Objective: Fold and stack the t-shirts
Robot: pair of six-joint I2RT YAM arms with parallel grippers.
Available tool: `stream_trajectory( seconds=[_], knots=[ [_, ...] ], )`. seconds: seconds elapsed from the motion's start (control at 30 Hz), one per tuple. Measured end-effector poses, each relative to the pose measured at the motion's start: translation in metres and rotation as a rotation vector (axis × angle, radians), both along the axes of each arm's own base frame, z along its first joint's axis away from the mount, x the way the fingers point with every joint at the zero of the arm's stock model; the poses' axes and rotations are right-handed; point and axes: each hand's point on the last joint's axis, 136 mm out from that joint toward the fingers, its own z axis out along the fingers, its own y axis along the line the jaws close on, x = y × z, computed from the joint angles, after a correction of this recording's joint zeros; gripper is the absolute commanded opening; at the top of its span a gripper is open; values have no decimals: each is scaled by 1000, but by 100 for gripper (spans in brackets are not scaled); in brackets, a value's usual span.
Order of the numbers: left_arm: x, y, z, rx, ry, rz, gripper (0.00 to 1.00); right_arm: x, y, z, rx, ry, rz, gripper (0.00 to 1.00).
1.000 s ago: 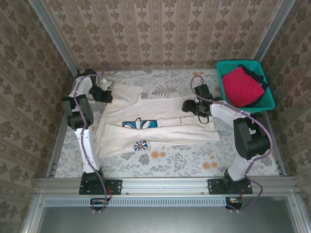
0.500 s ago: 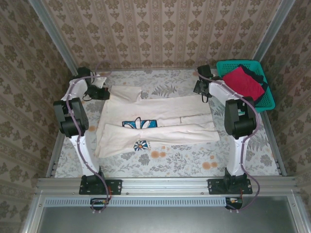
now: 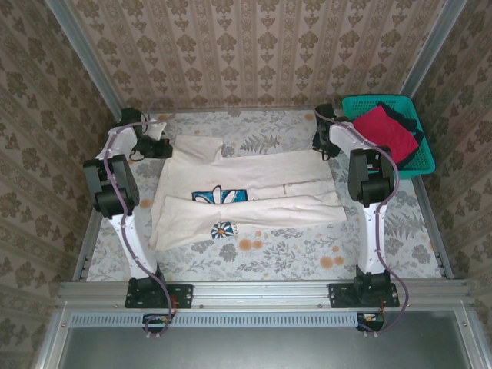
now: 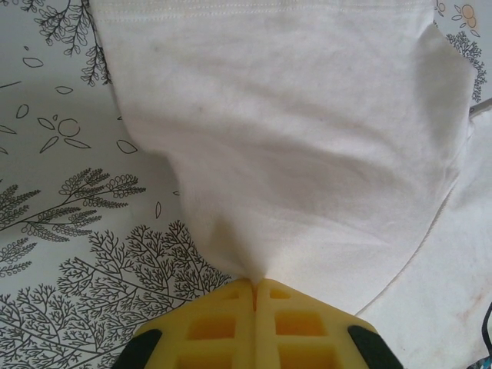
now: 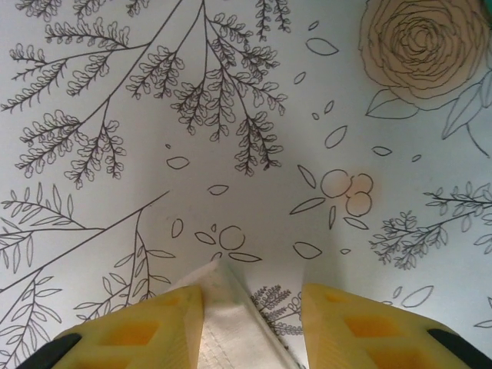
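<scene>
The cream shirt (image 3: 254, 188) lay spread over the middle of the floral bench (image 3: 292, 254). Its near edge was turned over in a long band, so bits of the blue daisy print showed on both layers. The left arm (image 3: 115, 184) reached to the far left, where the left jaws met the shirt's sleeve. In the left wrist view the yellow fingers (image 4: 207, 330) were clenched together on a pinch of the shirt (image 4: 292, 138), and the cloth fanned away from them with small creases gathering at the bite. The right arm (image 3: 367, 177) reached to the shirt's far right corner, near the basket (image 3: 400, 171). In the right wrist view the right jaws stood released: the fingers (image 5: 138, 330) were apart and a pointed corner of the shirt (image 5: 223, 315) lay between them, against one finger, with bare bench (image 5: 231, 115) beyond. The teal basket sat at the far right of the bench, apart from the cream shirt, and held the red shirt (image 3: 380, 132) — heaped over the dark shirt (image 3: 407, 119), which showed at its far right side.
</scene>
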Motion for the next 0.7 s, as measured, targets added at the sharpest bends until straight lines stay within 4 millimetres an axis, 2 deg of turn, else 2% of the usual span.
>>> stream_trajectory(
  seconds=[0.27, 0.37, 0.67, 0.7],
  knots=[
    [1, -2, 1, -11, -7, -4, 0, 13, 3, 7, 5, -22, 4, 40],
    [1, -2, 1, -13, -7, -5, 0, 17, 5, 1, 6, -16, 8, 39],
    [1, -2, 1, -13, -7, -5, 0, 16, 7, -2, 5, 3, 17, 0],
    [1, -2, 1, -13, -7, -5, 0, 16, 7, -1, 6, 2, 15, 0]
  ],
)
